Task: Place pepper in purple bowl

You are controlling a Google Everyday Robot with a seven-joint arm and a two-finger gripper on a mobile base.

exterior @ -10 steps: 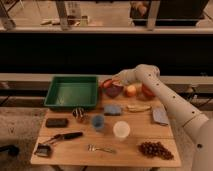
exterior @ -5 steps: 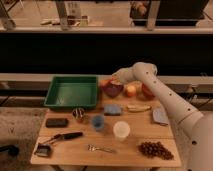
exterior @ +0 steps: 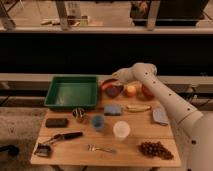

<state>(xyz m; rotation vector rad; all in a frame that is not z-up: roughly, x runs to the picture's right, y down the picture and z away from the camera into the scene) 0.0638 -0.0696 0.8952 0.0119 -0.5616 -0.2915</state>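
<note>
The purple bowl [exterior: 113,91] stands at the back of the wooden table, right of the green tray. A small orange-red piece, the pepper [exterior: 106,84], shows at the bowl's far left rim. My gripper [exterior: 116,77] hangs well above the bowl. The arm reaches in from the right. The gripper is open and does not hold the pepper.
A green tray [exterior: 72,92] is at the back left. A round yellow-red fruit [exterior: 131,90] and an orange-red bowl [exterior: 147,92] stand right of the purple bowl. In front lie a banana [exterior: 137,107], blue sponge [exterior: 112,109], cups [exterior: 121,130], grapes [exterior: 155,149], a fork [exterior: 100,148] and a brush [exterior: 57,140].
The gripper has shifted slightly left and stays over the purple bowl. Nothing else on the table has moved.
</note>
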